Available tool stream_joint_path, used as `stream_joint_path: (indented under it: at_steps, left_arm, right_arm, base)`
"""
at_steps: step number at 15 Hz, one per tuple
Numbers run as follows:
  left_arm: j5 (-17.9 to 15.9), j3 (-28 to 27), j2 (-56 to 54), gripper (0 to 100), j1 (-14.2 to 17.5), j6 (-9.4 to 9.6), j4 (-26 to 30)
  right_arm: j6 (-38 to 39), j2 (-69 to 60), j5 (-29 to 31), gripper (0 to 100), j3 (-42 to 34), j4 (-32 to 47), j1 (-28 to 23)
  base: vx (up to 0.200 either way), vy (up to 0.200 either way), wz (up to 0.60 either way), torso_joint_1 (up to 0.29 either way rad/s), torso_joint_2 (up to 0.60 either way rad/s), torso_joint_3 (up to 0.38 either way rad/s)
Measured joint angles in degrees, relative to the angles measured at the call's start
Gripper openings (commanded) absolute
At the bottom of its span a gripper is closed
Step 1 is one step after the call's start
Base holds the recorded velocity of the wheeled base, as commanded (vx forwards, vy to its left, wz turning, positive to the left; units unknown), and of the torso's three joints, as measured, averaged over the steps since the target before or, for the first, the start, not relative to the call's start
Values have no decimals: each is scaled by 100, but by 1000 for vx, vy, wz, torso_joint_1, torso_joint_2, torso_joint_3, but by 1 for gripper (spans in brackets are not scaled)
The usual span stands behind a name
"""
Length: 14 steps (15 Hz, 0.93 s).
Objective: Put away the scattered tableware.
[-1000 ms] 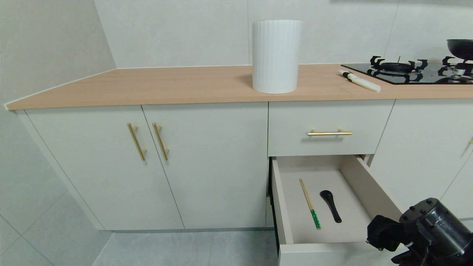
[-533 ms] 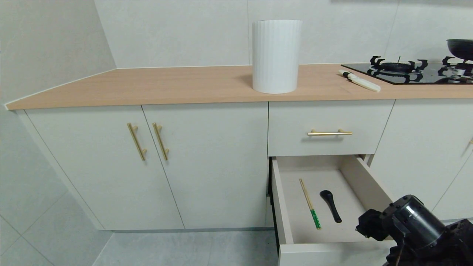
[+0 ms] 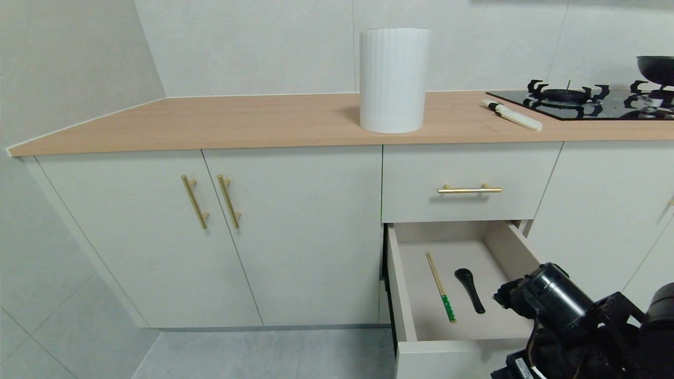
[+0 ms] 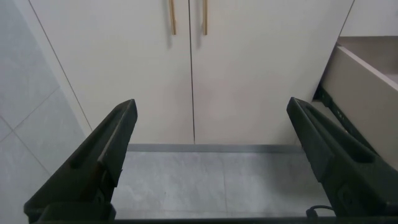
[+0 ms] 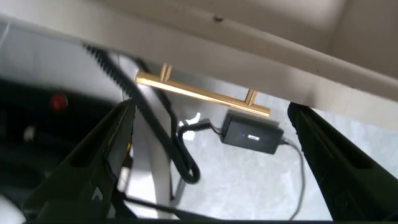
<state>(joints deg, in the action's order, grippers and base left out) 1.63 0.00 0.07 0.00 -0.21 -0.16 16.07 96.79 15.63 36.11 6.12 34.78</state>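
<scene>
Progress: the lower pale drawer (image 3: 401, 289) stands pulled out under the light wood tabletop (image 3: 237, 118). Two items lie on its floor, side by side and apart: a pair of wooden chopsticks with green ends (image 3: 441, 287) and a black plastic spoon (image 3: 470, 290). I judge those two put away.

Left to do: a cream-coloured knife with a dark handle end (image 3: 512, 115) lies on the tabletop, just beside the black gas hob (image 3: 579, 100). It looks like the last scattered piece. The drawer also has to be shut. The tall white ribbed canister (image 3: 392, 79) stands upright near the tabletop's front edge, above the drawer bank.

End effectors:
- The right arm (image 3: 558, 302) is low, at the open drawer's front right corner.
- The right end effector (image 5: 210, 109) has its fingers spread wide and holds nothing. The drawer's slim brass bar handle (image 5: 199, 91) lies ahead, between them. I cannot tell if anything touches it.
- The left end effector (image 4: 211, 106) is also spread and empty, and faces the pale double cabinet doors (image 4: 137, 74) near floor level.

Hard to make out:
- The right arm covers the drawer's front right corner, so anything there is hidden.
- I cannot tell whether the knife is sheathed.
- A dark pan (image 3: 655, 68) on the hob is cut off at the edge of the head view.
</scene>
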Motion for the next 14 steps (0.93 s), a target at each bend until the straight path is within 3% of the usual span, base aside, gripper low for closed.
stream_joint_path:
  at_steps: [5,14]
  left_arm:
    - [2,0,0,100,0,2,0]
    - [2,0,0,100,0,2,0]
  right_arm:
    - [569,232,2,100,407,-27,-269]
    - [607,775,-24,100,683,-369,-872]
  base:
    - [0,0,0,0,0,0]
    - [0,0,0,0,0,0]
